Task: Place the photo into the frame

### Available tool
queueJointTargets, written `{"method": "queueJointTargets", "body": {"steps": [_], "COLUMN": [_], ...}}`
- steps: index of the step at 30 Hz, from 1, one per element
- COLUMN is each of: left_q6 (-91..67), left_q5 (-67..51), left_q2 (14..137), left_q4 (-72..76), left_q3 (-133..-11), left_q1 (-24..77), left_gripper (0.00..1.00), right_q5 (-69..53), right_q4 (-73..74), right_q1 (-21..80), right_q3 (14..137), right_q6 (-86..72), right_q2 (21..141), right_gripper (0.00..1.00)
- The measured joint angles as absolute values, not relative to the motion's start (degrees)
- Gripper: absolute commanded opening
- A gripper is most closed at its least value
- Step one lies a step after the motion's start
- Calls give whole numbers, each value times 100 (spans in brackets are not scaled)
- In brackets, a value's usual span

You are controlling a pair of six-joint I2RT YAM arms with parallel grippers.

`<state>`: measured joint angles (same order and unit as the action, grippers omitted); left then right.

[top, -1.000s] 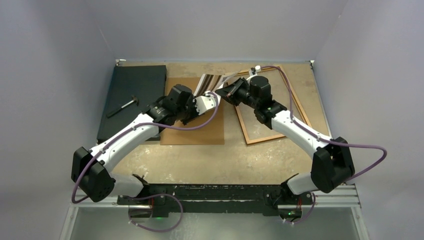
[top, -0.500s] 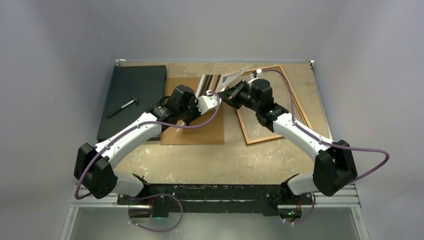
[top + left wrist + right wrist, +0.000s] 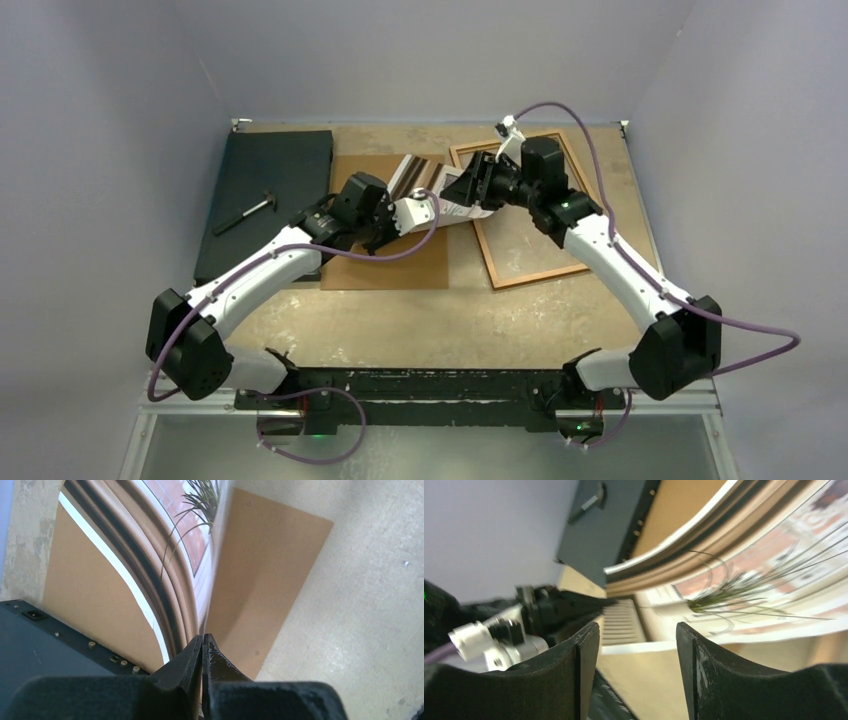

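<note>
Transfer step: left tool [image 3: 202, 645] clenched on photo [image 3: 185, 545] edge, photo bowed mid-air just left of frame [image 3: 540, 276]; right tool [image 3: 638, 630] released, gripping nothing. Next: carry over frame, lay flat.

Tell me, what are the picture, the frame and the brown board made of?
The picture looks like thin printed paper: it bends in a curve while pinched. The frame seems to be wood, with an orange-brown border. The brown board looks like matte fibreboard or stiff card, flat and plain; hard to tell which.
</note>
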<state>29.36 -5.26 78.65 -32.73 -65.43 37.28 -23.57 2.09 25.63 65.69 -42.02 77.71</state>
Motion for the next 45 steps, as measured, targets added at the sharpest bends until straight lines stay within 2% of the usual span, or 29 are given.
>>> {"method": "queueJointTargets", "body": {"steps": [4,10,15,23,32,35,37,38,41,42,44,45], "left_q6": [3179,3437,3570,3673,3715,3717,3717,3717,3717,3717,3712,3708], "left_q5": [-574,-598,-602,-582,-519,-484,-464,-449,-416,-399,-327,-250], "left_q2": [7714,7627,7623,7583,7524,7524,7524,7524,7524,7522,7520,7520], "left_q4": [-3448,-3632,-3728,-3767,-3787,-3789,-3795,-3804,-3802,-3800,-3756,-3728], "left_q3": [-6482,-6368,-6342,-6342,-6342,-6355,-6375,-6394,-6440,-6451,-6484,-6521], "left_q1": [3728,3728,3728,3728,3728,3728,3728,3728,3728,3728,3728,3728], "left_gripper": [0,0,0,0,0,0,0,0,0,0,11,21], "right_q5": [-2519,-2742,-3336,-3911,-4198,-4163,-4121,-4084,-3931,-3841,-3645,-3533], "right_q4": [1013,878,867,657,-261,-471,-620,-685,-932,-1028,-1221,-1280], "right_q1": [2451,2451,2453,2453,2799,3026,3153,3194,3242,3242,3240,3242], "right_q3": [6875,5701,5507,5518,5496,5481,5415,5365,5223,5183,5118,5105], "right_q6": [-1903,740,2176,3114,3223,3236,3232,3214,3068,2989,2805,2724], "right_q2": [7505,6191,6440,7559,7734,7942,8073,8106,8082,8042,7896,7789], "right_gripper": [63,62,61,58,52,46,38,31,0,0,0,0]}}
